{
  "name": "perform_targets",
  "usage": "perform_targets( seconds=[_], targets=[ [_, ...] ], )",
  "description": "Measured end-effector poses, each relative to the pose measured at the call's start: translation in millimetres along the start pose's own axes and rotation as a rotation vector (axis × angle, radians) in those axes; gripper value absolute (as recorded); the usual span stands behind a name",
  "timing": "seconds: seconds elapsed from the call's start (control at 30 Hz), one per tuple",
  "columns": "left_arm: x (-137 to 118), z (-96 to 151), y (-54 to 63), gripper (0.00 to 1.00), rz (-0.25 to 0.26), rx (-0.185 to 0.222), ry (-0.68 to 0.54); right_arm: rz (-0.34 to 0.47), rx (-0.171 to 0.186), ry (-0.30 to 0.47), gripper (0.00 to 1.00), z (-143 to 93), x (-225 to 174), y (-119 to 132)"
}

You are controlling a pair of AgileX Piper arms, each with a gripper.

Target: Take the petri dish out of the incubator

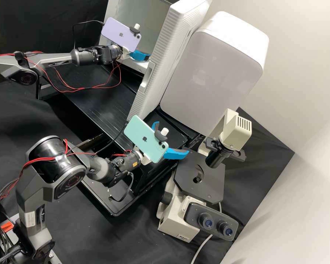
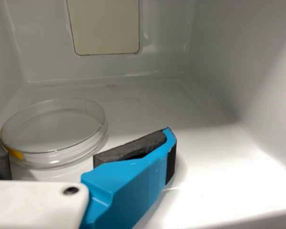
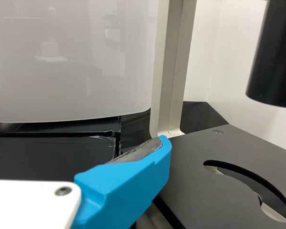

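Two arms are shown. Nearest, the right gripper (image 1: 178, 153) is held at the edge of the matte black stage (image 1: 198, 179) of a microscope (image 1: 187, 216); whether it is open or closed cannot be told. Farther off, the left gripper (image 1: 140, 55) is set inside the incubator (image 2: 229, 67), a chamber with smooth, glossy white walls, and its fingers are spread. The dish (image 2: 53, 129), round, shallow and of clear plastic, lies flat on the chamber floor between those fingers. The black pad (image 2: 133, 148) of one finger is just beside its rim; contact cannot be told. No long axis is presented by a round dish, so a grip across any diameter is judged sufficient. The right arm is much the nearer.
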State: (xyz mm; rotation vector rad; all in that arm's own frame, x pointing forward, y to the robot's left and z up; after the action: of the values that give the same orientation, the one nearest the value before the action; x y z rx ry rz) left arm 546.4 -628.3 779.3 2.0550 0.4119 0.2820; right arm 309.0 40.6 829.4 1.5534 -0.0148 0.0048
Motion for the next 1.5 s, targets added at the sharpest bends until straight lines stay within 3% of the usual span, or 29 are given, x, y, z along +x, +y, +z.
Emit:
perform_targets(
  seconds=[0.4,0.5,0.73,0.9,1.0,1.1,1.3,1.4,1.5],
  targets=[
    [3.3,0.2,-4.1,0.00,-0.006,0.016,0.011,0.000,0.000,0.000,1.00,0.0,0.0,0.0],
    [0.2,0.0,2.3,0.00,0.008,0.002,0.011,0.000,0.000,0.000,1.00,0.0,0.0,0.0],
    [2.2,0.0,-4.7,0.00,-0.012,0.016,0.003,0.000,0.000,0.000,1.00,0.0,0.0,0.0],
    [-0.9,0.7,3.9,0.00,0.007,-0.007,0.001,0.000,0.000,0.000,1.00,0.0,0.0,0.0],
    [2.8,0.6,-3.2,0.00,-0.008,0.008,0.007,0.000,0.000,0.000,1.00,0.0,0.0,0.0],
    [0.7,1.2,1.1,0.00,0.005,-0.006,-0.003,0.000,0.000,0.000,1.00,0.0,0.0,0.0],
    [4.0,2.8,-5.0,0.00,-0.006,0.015,-0.015,0.000,0.000,0.000,1.00,0.0,0.0,0.0],
    [1.0,3.3,0.9,0.00,0.006,-0.003,-0.025,0.000,0.000,0.000,1.00,0.0,0.0,0.0],
    [1.5,2.1,-1.1,0.00,-0.007,0.001,-0.011,0.000,0.000,0.000,1.00,0.0,0.0,0.0]
  ],
)
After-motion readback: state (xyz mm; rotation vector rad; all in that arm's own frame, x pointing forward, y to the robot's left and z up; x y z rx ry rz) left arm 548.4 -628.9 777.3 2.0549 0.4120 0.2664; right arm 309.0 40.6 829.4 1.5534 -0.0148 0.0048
